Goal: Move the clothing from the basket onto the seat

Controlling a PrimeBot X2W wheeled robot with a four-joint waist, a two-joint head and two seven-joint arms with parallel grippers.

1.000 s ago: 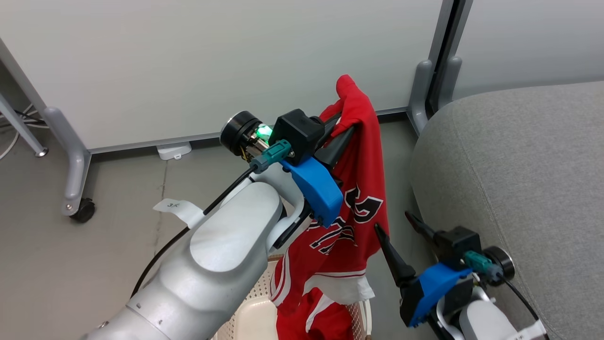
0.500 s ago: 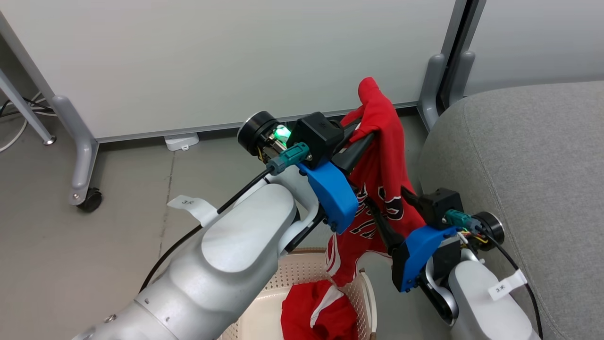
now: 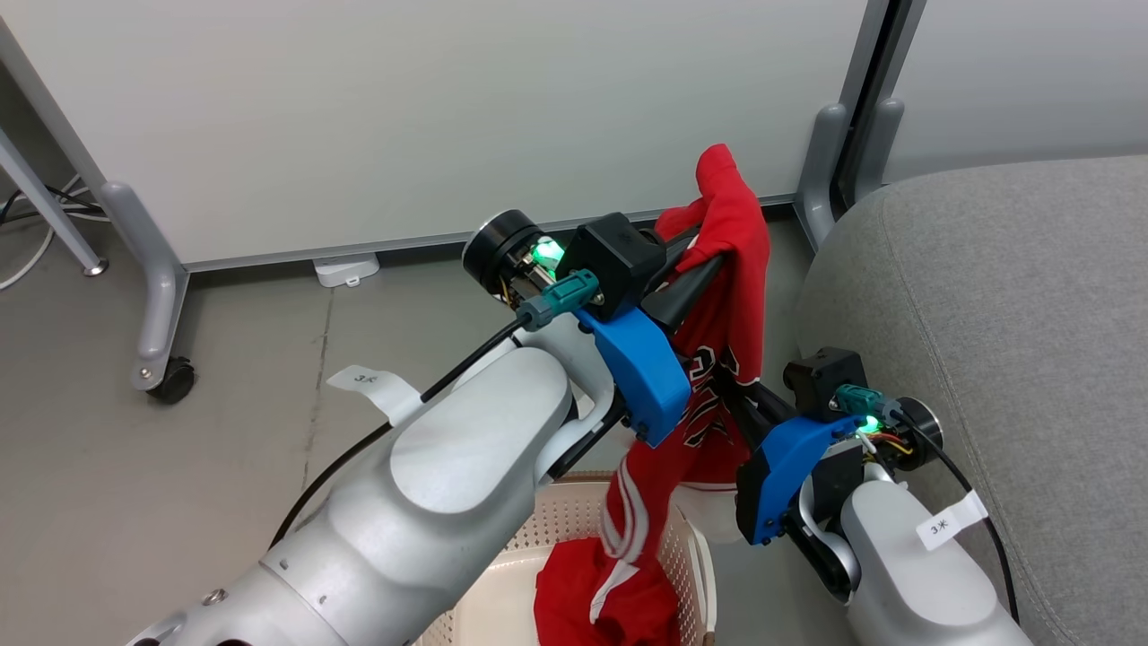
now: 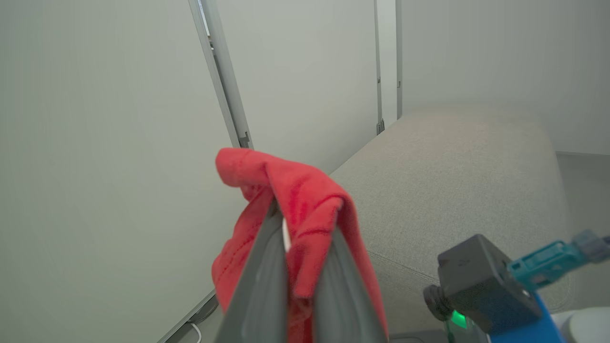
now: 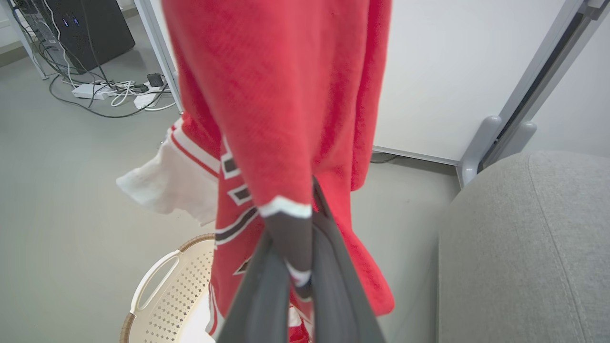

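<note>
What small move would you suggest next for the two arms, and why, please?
Probably carry both arms together to the robot's right, slightly upward: the left gripper and right gripper are both shut on the jersey, its tail dangles into the basket, and the sofa lies just right.

A white partition (image 3: pixel 404 117) spans the upper frame, its grey leg on a black caster (image 3: pixel 170 379) at left. Cables (image 5: pixel 109 90) (tangled round a power strip) lie on the grey floor (image 3: pixel 134 502), upper left.

Left end effector (image 4: pixel 302 224), right end effector (image 5: pixel 298 228) closed.
</note>
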